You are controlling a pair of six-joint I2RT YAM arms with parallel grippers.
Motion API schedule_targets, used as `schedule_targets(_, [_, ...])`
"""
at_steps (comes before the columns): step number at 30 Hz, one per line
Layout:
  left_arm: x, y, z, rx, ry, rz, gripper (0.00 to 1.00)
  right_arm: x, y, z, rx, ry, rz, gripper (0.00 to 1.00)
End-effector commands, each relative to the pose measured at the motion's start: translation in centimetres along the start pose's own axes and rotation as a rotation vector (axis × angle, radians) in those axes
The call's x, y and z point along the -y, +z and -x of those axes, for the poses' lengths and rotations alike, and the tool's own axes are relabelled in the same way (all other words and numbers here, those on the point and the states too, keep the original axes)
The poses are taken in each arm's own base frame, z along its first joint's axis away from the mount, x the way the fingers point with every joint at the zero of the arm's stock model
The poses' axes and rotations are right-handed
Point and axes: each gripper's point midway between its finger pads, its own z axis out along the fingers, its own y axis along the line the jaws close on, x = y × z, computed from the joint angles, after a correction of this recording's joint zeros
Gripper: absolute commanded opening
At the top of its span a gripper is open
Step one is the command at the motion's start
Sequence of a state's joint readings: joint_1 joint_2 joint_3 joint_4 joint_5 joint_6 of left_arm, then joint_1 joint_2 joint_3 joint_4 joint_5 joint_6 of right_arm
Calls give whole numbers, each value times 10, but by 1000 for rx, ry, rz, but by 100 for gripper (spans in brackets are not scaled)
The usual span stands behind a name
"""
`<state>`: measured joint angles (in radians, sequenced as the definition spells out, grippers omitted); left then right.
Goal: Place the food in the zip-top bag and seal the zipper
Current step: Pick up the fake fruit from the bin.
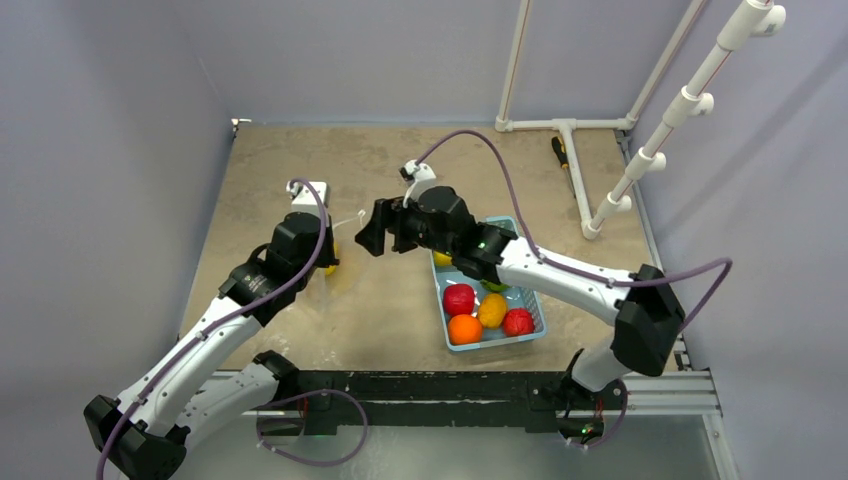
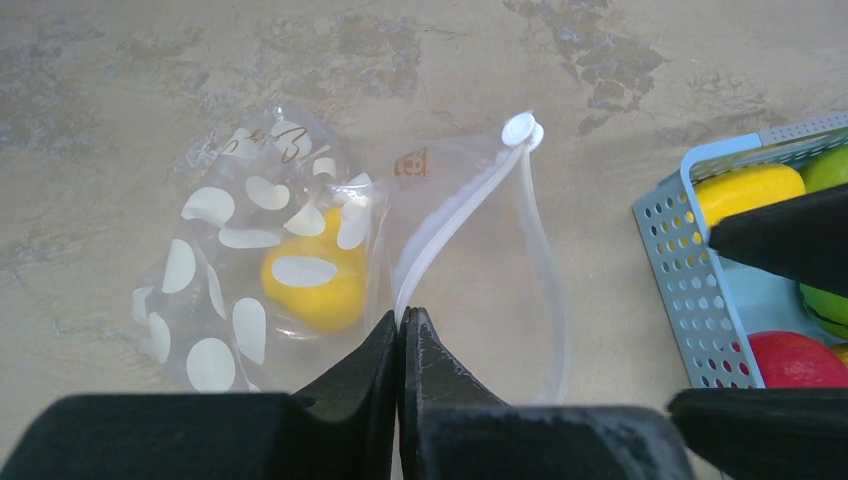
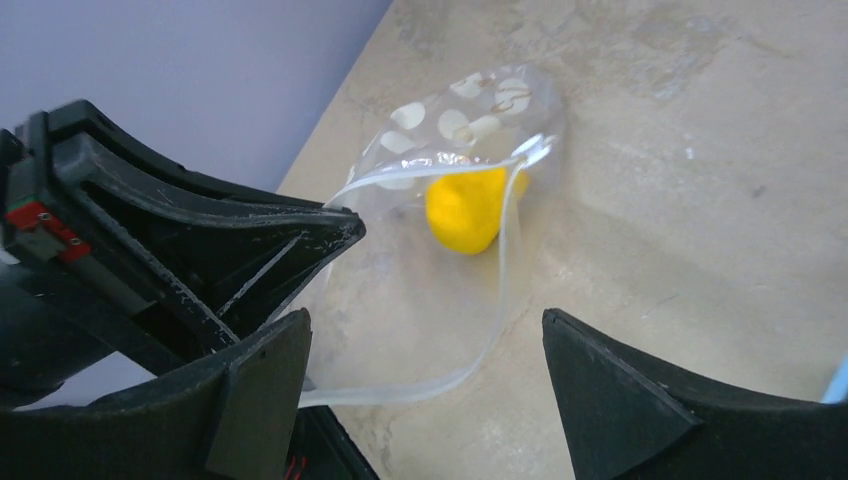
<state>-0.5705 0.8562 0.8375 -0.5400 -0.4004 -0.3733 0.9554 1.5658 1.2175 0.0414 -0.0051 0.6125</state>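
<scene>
The zip-top bag (image 2: 250,270), clear with white dots, lies on the table with one yellow fruit (image 2: 310,280) inside. Its zipper (image 2: 455,215) curves round an open mouth. My left gripper (image 2: 403,318) is shut on the zipper strip at the near edge of the mouth. My right gripper (image 3: 425,315) is open and empty, just above and in front of the bag's mouth (image 3: 505,260). It stands left of the basket in the top view (image 1: 380,238). Several fruits, red (image 1: 459,298), orange (image 1: 465,329), yellow (image 1: 492,310) and green, lie in the light-blue basket (image 1: 535,300).
White pipe frames (image 1: 575,160) stand at the back right of the table, with a dark tool (image 1: 560,150) beside them. The basket's perforated wall (image 2: 680,270) is close to the right of the bag. Purple walls enclose the table on three sides.
</scene>
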Motion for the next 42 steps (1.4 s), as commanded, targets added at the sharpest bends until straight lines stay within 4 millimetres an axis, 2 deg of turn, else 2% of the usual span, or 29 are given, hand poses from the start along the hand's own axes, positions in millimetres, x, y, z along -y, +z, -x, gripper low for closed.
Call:
schedule_targets(1, [3,0,7,28,0,-11,0,21,-30,8,43,27,-140,87])
schedule_targets(6, [3,1,7,24,2,-11,0,42,-60,14,78,51,-262,88])
schedule_targets(12, [3,1,6,22,3,-14,0,70,-88,6,84,118,-418,88])
schedule_targets(18, [3,1,6,22,4,-14,0,113,-113,-27,28,212,-642,88])
schedule_targets(26, [5,2,6,18,7,-22,0,156,-145,-56,24,319,-891,89])
schedule_targets(35, [5,2,6,19,7,-24,0,197,-162,-59,45,351,-1029,91])
schedule_targets(42, [5,2,6,17,9,-24,0,213,-166,-57,60,385,-1074,91])
